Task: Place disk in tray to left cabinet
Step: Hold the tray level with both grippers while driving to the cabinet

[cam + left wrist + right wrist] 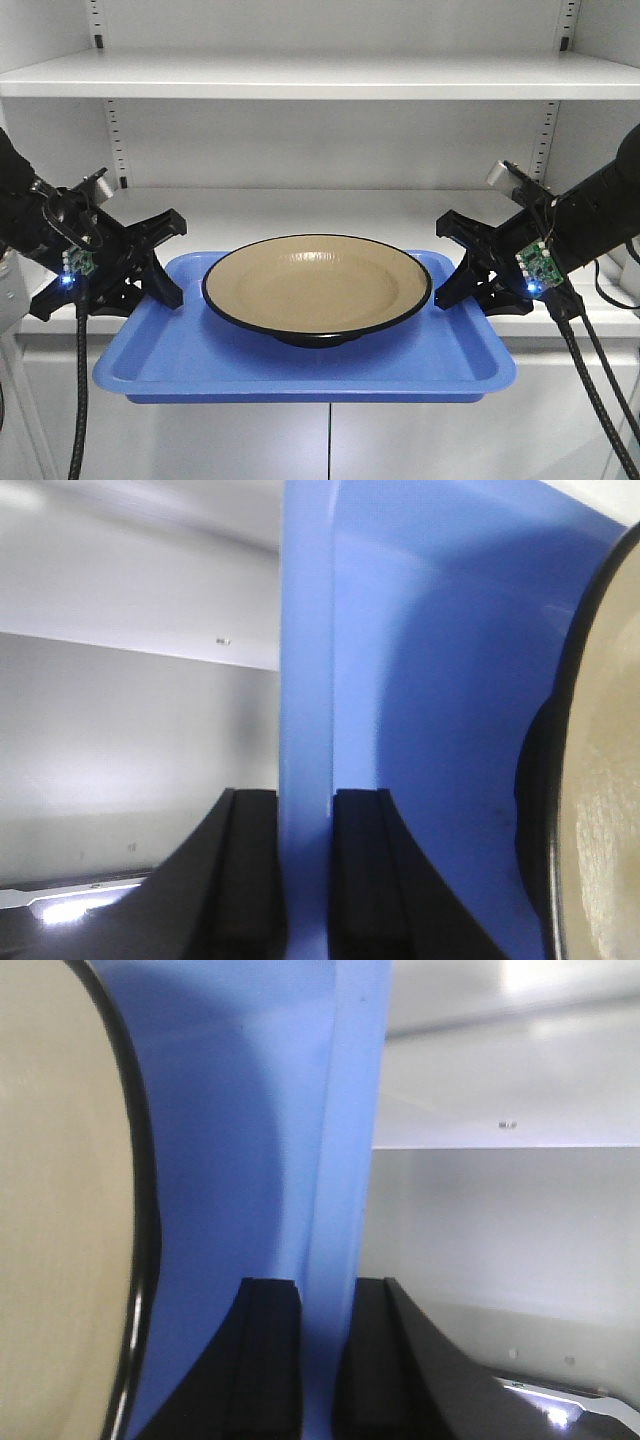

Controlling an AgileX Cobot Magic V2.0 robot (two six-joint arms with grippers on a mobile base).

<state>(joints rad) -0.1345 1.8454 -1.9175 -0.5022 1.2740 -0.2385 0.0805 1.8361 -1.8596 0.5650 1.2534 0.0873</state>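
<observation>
Both of my end effectors are clamped on the blue tray [300, 365], one on each short side. My left end effector [170, 258] is pinching the left rim, and the wrist view shows it nicely: the rim runs straight up between the two black pads [255, 870], which are pressed flat against it on either side. It's the same story on the other side, where my right end effector [450, 262] is pinching the right rim with its pads [370, 1350] snug on the blue plastic.

The disk [315, 285] sits right way up about in the middle of the tray, tan inside, black rim, with bare blue showing all around it. It's well apart from both sets of fingers.

The tray is level in front of the left cabinet [300, 75], at the height of the lower shelf [300, 210]. Its far edge reaches over that shelf and the near edge hangs out past the shelf front. I honestly can't tell if the underside is touching the shelf or just above it.
</observation>
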